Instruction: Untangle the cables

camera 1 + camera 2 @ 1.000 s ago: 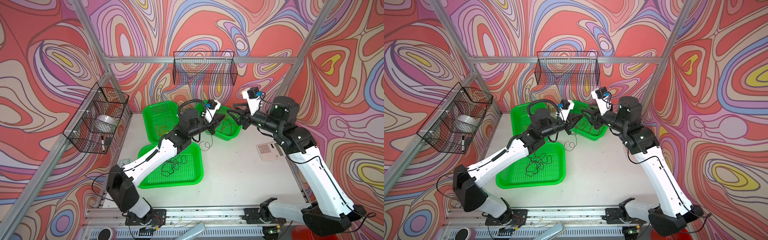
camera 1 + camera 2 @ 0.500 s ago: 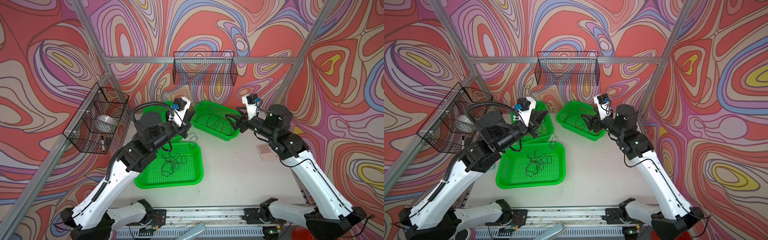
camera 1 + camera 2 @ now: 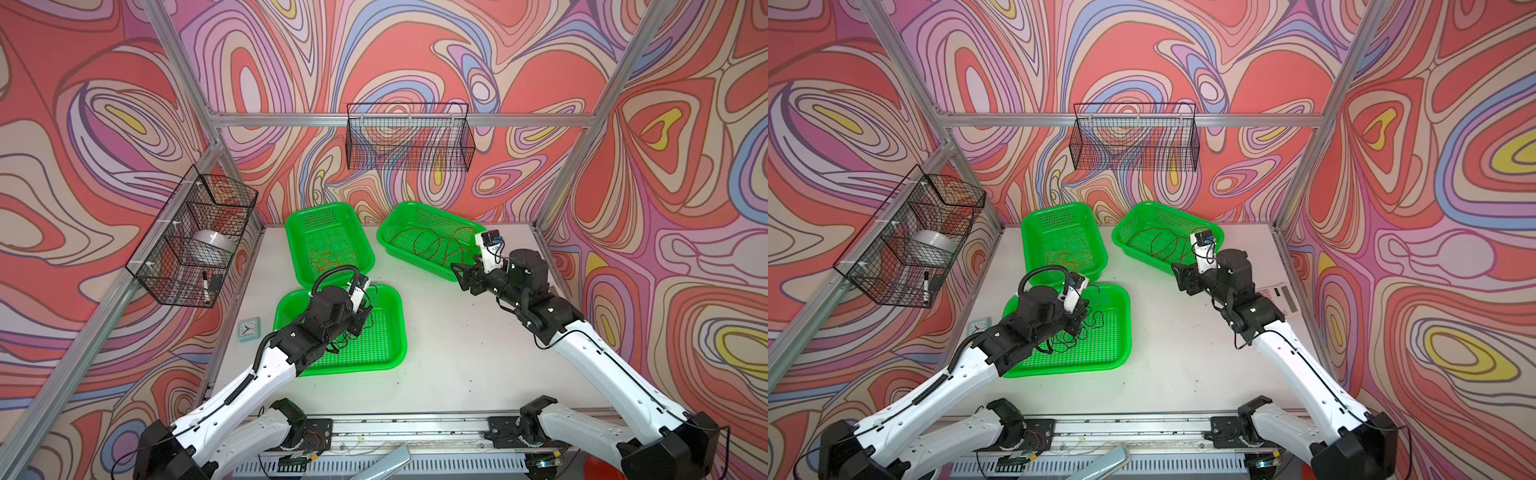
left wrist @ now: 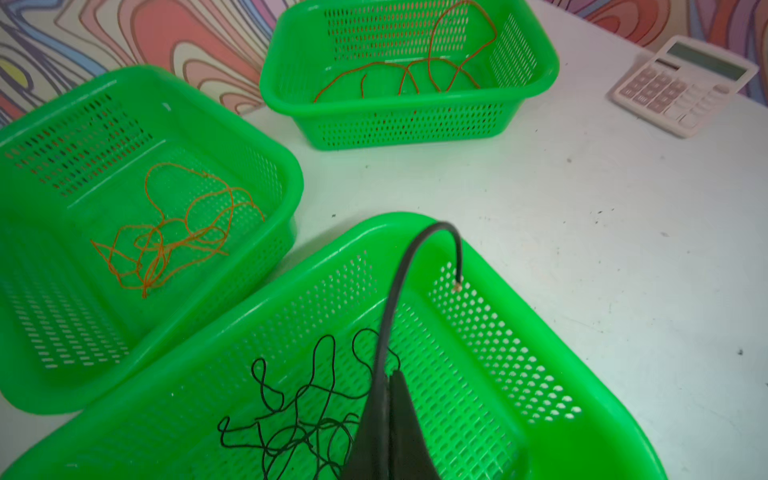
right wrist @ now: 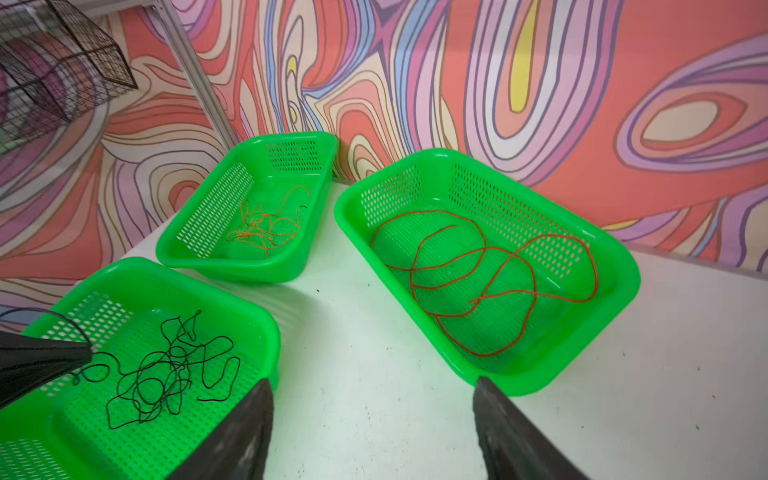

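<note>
**Over the near basket point(image 4: 490, 332), left fingers point(image 4: 399, 415) pinch the black cable point(image 4: 299, 419)**

Above that basket the left fingers are pressed almost together on the black cable. One end arcs up out of their tips and curls down toward the basket's wall. The rest lies tangled on the basket floor, just beneath and behind the tips. The held stretch runs on roughly in line with the fingers, so I judge a pull along that line would draw the tangle out. The left arm is plainly nearer. The right fingers point(image 5: 245, 436) stand wide apart and empty above bare bench point(image 5: 374, 332), well apart from the tangle. The orange cable point(image 4: 166, 241) and red-brown cable point(image 5: 478, 282) lie separate farther back.
</note>
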